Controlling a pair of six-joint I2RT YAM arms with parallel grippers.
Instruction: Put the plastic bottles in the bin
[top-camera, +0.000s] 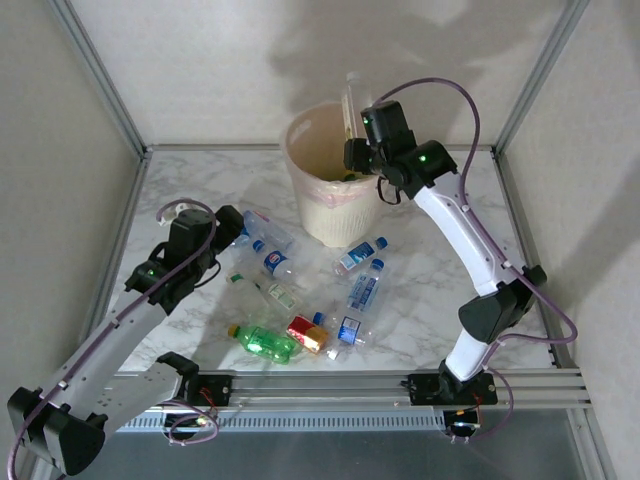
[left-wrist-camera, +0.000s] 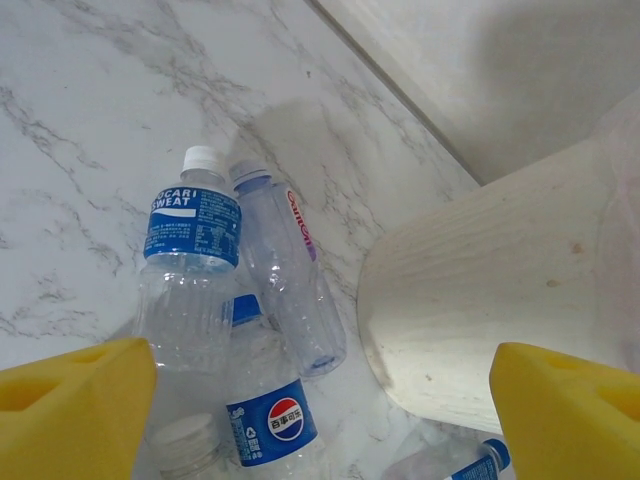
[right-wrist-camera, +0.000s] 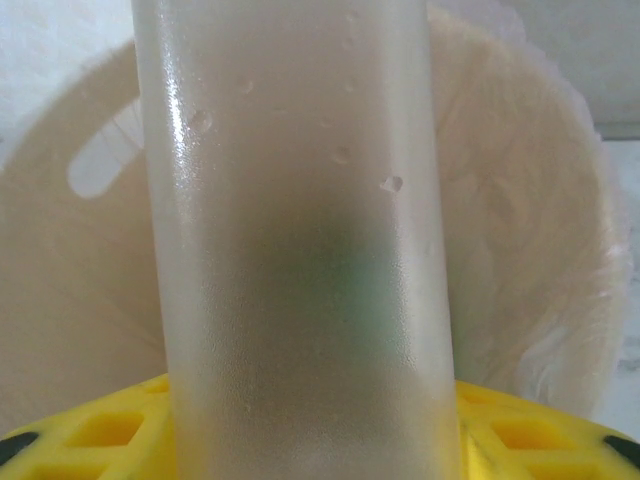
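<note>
The cream-white bin (top-camera: 325, 205) stands at the back middle of the table. My right gripper (top-camera: 352, 138) hangs over its rim, shut on a clear frosted bottle (top-camera: 351, 95) that stands upright. In the right wrist view that bottle (right-wrist-camera: 300, 250) rises between the yellow fingers (right-wrist-camera: 540, 440), with the bin's lined inside (right-wrist-camera: 520, 230) behind it. My left gripper (top-camera: 235, 225) is open, left of the bin, above a Pocari Sweat bottle (left-wrist-camera: 190, 270), a clear bottle with red lettering (left-wrist-camera: 290, 270) and a Pepsi bottle (left-wrist-camera: 270, 410). Its yellow pads (left-wrist-camera: 75, 410) hold nothing.
More bottles lie in front of the bin: a green one (top-camera: 262, 341), a red-and-gold one (top-camera: 308, 333), and blue-labelled ones (top-camera: 363, 290) (top-camera: 360, 254). The bin's wall (left-wrist-camera: 480, 290) is close on the left gripper's right. Metal frame posts and walls enclose the table.
</note>
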